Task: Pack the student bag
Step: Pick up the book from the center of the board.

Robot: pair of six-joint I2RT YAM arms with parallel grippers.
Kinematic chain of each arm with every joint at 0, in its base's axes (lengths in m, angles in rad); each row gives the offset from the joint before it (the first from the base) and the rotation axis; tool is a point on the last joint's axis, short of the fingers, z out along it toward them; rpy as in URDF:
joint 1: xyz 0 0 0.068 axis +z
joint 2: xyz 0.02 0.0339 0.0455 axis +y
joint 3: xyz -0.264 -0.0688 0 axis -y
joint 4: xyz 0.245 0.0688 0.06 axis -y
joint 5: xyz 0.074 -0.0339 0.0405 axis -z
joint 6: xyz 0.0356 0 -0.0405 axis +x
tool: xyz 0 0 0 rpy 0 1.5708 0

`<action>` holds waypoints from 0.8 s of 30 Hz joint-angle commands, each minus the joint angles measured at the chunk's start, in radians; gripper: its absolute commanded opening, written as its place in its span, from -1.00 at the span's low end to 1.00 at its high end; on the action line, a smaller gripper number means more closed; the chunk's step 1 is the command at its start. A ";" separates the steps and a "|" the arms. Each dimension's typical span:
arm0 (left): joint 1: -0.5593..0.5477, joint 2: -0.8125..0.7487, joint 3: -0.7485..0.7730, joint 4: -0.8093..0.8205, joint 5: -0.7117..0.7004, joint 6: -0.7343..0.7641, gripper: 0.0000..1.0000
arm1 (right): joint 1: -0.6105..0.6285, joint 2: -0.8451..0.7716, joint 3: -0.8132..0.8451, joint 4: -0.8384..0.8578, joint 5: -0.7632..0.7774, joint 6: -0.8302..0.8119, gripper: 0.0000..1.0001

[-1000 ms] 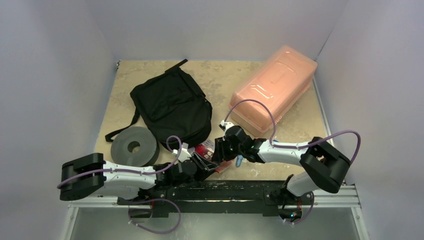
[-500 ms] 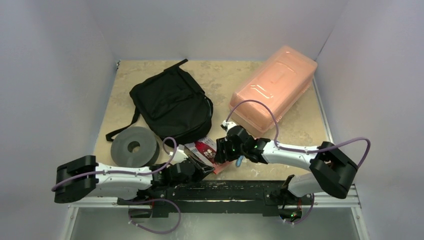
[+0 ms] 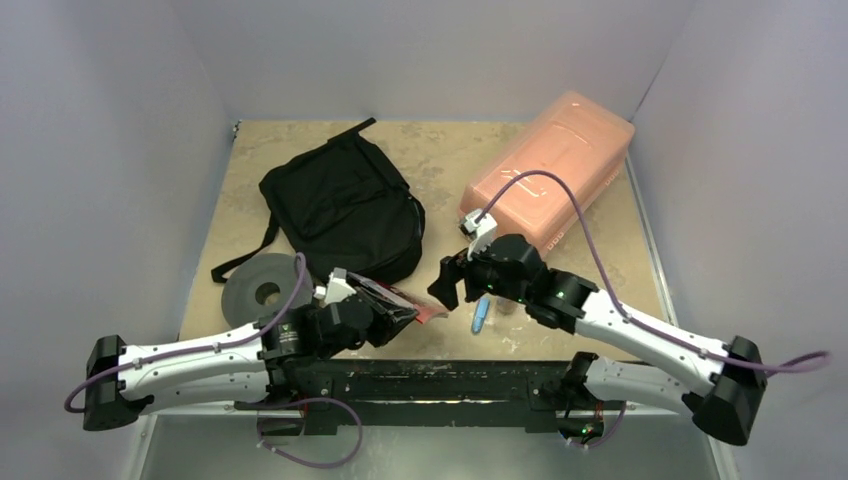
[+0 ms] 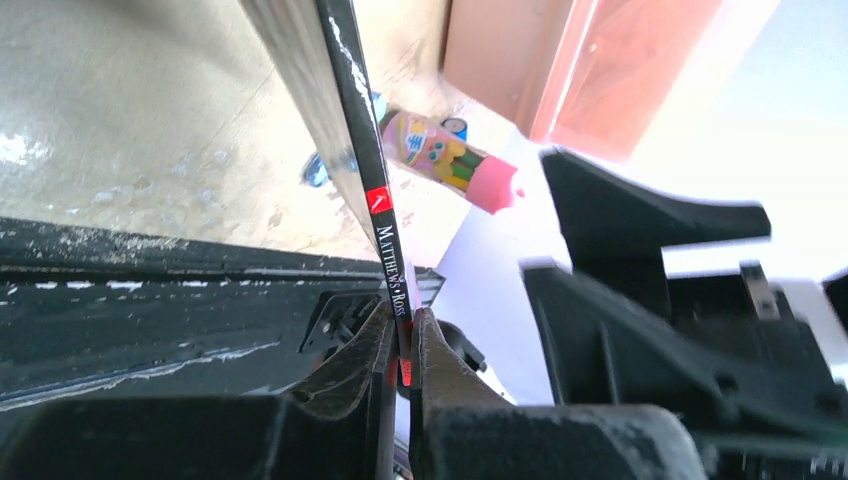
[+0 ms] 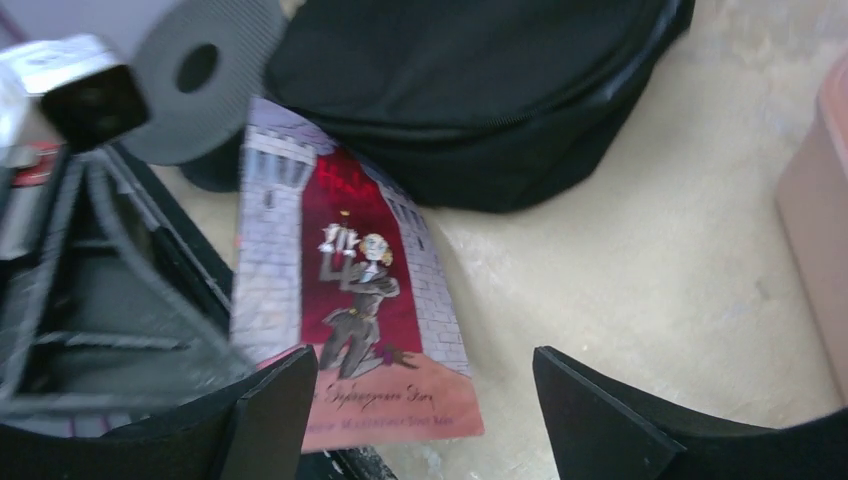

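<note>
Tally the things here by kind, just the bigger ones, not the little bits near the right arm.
Backpack: 1
Book: 1, held in the left gripper
Pink box: 1
Grey foam ring: 1
Total: 4

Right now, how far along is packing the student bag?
Done: nothing visible; the student bag looks closed. In hand: left end effector grips a thin book, right end effector open nearby. Left: open bag, load book, probably the colourful tube.
</note>
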 commanded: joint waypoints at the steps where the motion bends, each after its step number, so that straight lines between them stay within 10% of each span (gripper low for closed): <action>1: 0.066 -0.035 0.091 -0.053 -0.053 0.111 -1.00 | 0.007 -0.159 0.007 0.082 -0.070 -0.169 0.71; 11: 0.254 -0.008 0.319 -0.167 0.143 0.242 -1.00 | 0.008 -0.210 -0.063 0.279 -0.277 -0.412 0.77; 24: 0.269 0.043 0.425 -0.176 0.245 0.249 -1.00 | 0.142 -0.128 -0.080 0.530 0.053 -0.711 0.59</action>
